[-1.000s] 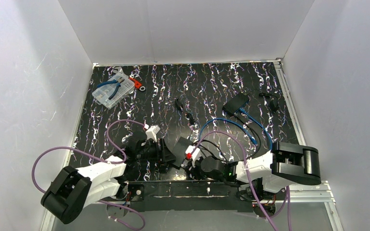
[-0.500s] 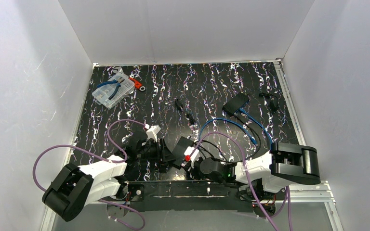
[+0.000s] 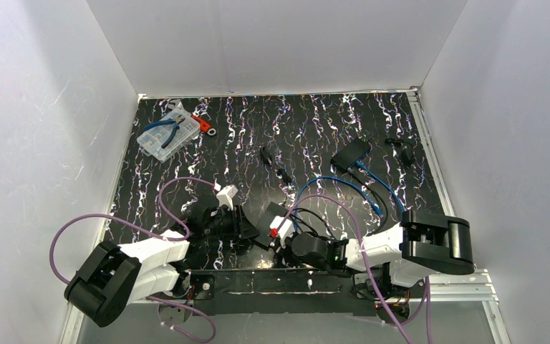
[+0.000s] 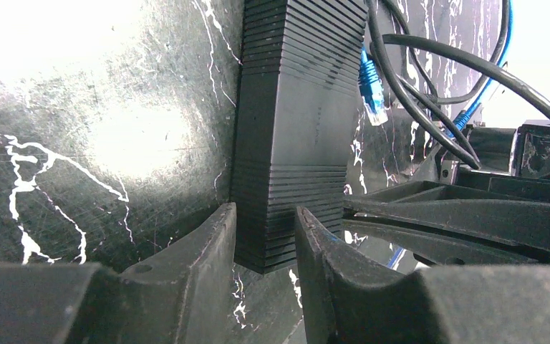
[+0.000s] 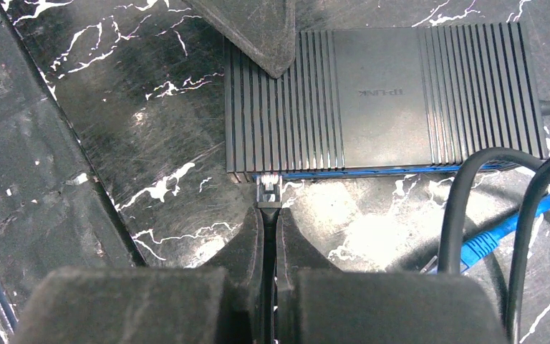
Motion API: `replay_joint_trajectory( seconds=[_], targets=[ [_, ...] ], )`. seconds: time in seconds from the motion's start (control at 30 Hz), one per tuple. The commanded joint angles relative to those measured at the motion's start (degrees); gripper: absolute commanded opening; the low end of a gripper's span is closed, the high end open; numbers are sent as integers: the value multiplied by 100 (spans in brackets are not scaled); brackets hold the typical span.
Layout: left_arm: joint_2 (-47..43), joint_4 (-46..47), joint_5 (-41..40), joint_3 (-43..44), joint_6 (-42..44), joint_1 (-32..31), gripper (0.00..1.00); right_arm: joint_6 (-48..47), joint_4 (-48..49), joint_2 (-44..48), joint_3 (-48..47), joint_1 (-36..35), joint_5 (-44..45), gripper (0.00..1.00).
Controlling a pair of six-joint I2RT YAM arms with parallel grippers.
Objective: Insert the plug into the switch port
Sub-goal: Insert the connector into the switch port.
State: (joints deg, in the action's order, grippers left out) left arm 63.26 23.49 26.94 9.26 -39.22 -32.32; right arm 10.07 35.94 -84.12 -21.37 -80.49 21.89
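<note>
The switch [image 5: 379, 93], a flat ribbed black box, lies near the table's front edge [image 3: 272, 215]. Its blue-lined port face points toward my right gripper [image 5: 268, 213]. That gripper is shut on the clear plug [image 5: 268, 188] and its thin black cable. The plug's tip sits at the port row, near the switch's left end. My left gripper [image 4: 265, 215] has closed across the near end of the switch [image 4: 293, 129], one finger on each side of that corner. One of its fingers [image 5: 254, 32] lies over the switch's top in the right wrist view.
Loops of black cable [image 5: 465, 215] and a blue cable with a loose blue plug [image 4: 371, 89] lie right of the switch. A second black box [image 3: 351, 153] sits at the back right. A clear parts box [image 3: 165, 136] and a red tool [image 3: 203, 124] are at the back left. White walls enclose the mat.
My left gripper's jaws have narrowed onto the switch's end. The right gripper with the plug has crept slightly left and forward, toward the port face.
</note>
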Motion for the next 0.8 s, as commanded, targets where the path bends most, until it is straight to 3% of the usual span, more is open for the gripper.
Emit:
replay_joint_trajectory(
  seconds=[0.0, 0.3, 0.5, 0.77],
  targets=[
    [161, -332, 647, -132, -68, -183, 26, -89, 806, 44, -599, 252, 194, 1],
    [175, -268, 584, -152, -142, -339, 23, -221, 736, 55, -875, 525, -180, 1],
    [-207, -573, 402, -51, -191, -346, 33, -170, 286, 124, -770, 521, -640, 1],
    [-809, -1311, -189, 169, -186, -345, 47, -193, -802, -145, -843, 526, -2122, 1]
  ],
)
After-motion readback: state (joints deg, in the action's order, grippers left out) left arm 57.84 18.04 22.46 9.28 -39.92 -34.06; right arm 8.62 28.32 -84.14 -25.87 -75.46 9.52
